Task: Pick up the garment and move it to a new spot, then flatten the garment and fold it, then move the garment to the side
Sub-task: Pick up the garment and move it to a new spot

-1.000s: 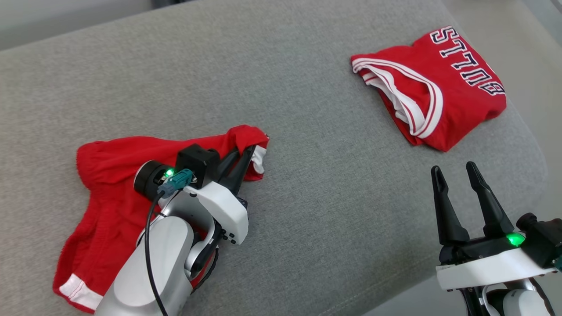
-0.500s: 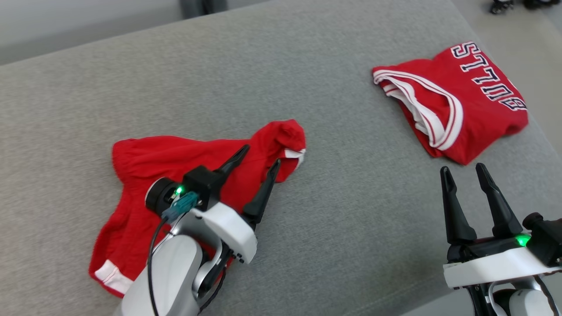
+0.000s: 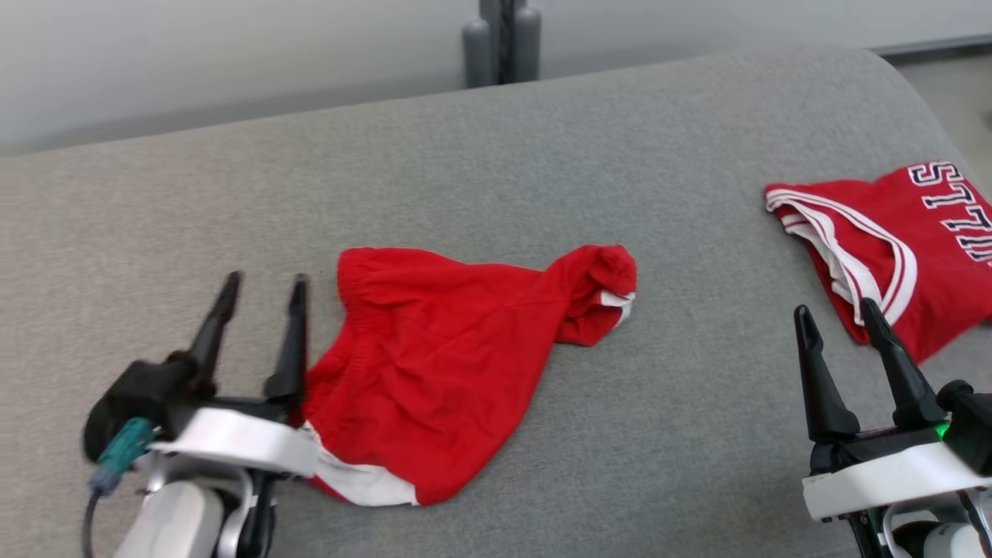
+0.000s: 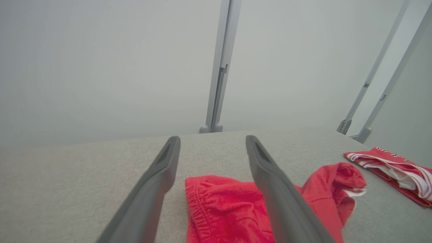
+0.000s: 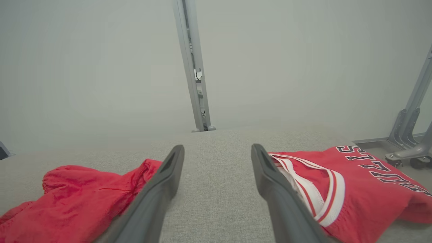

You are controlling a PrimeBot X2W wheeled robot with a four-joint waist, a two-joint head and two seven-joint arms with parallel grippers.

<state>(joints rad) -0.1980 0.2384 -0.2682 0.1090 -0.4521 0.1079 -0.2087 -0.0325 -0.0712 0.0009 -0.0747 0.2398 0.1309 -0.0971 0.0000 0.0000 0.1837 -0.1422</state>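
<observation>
The left gripper (image 3: 265,283) has released the red garment (image 3: 442,364) and drawn back.

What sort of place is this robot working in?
Likely a test lab, not a home: bare pale walls, metal frame posts, a grey upholstered surface with red shorts and a folded jersey.

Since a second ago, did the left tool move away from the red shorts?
Yes. The left tool pulled back leftward off the red shorts, away from the folded jersey, and now stands open beside them.
</observation>
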